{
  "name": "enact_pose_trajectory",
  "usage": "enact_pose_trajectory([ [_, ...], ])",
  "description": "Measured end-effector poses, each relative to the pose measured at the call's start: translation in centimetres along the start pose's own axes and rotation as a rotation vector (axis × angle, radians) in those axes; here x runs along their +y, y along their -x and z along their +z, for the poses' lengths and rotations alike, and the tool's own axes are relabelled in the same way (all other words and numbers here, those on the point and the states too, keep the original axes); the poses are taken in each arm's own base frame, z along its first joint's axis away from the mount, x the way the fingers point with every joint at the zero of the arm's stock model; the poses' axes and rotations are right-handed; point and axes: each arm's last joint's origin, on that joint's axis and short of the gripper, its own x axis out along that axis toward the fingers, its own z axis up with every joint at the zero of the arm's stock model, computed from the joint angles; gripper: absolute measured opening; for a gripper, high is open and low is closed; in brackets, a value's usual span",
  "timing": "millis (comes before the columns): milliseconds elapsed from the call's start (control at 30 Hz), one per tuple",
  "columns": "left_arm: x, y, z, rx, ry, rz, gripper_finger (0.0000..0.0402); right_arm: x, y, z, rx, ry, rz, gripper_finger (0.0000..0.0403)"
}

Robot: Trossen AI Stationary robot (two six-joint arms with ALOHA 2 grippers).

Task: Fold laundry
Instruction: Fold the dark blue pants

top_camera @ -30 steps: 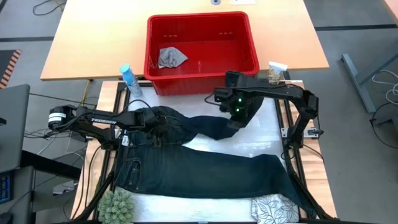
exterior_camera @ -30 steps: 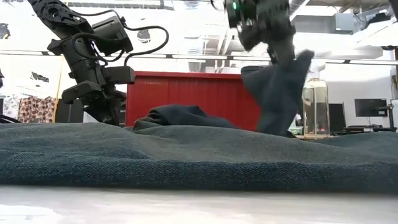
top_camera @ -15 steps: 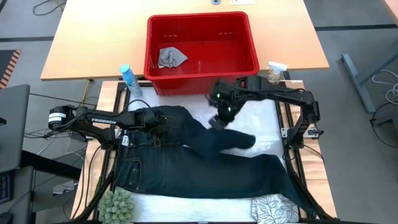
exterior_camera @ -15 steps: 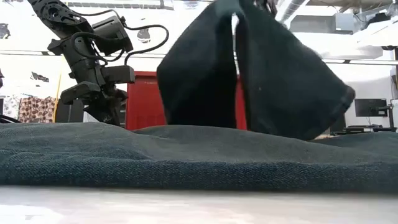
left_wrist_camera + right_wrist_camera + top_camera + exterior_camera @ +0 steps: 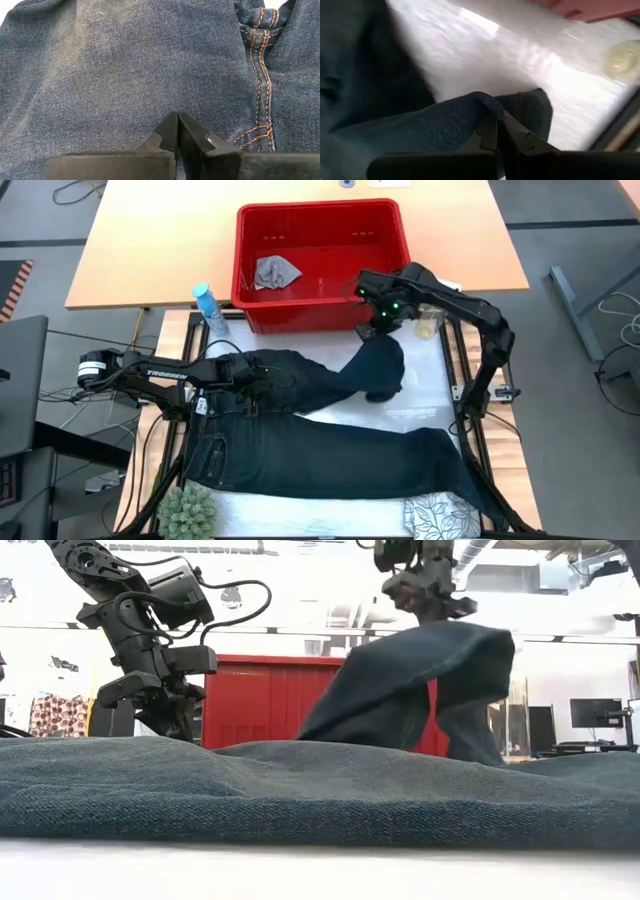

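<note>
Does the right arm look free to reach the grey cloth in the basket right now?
Probably not yet: the right gripper is shut on the jeans leg, held up beside the basket. The grey cloth lies uncovered, but the gripper would have to let go first.

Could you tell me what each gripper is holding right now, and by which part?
The right gripper is shut on the dark blue denim jeans, lifting one leg near its hem end. The left gripper presses shut against the jeans' waist area.
</note>
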Motion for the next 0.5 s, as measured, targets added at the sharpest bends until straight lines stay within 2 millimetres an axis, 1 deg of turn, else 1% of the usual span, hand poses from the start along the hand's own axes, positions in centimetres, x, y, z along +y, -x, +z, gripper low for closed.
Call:
enact_pose_trajectory([
  [133,0.0,0.0,0.0,0.001,0.002,0.0,0.0,-1.0,-2.4,0.4,0.025,0.044,-0.126,0.0034],
  [200,0.0,0.0,-0.1,0.002,0.003,0.0,0.0,-1.3,-3.1,0.6,0.036,0.113,-0.135,0.0042],
  [233,-0.1,-0.1,-0.3,0.006,0.004,-0.001,0.0,-1.3,-3.1,0.7,0.033,0.163,-0.13,0.0046],
  [367,-0.3,-0.5,-1.3,0.038,0.021,-0.007,0.0,-1.0,-1.9,0.6,0.001,0.312,-0.104,0.0065],
  [500,-0.4,-0.7,-1.8,0.055,0.032,-0.01,0.0,-0.5,0.5,0.6,-0.07,0.392,-0.066,0.0093],
])
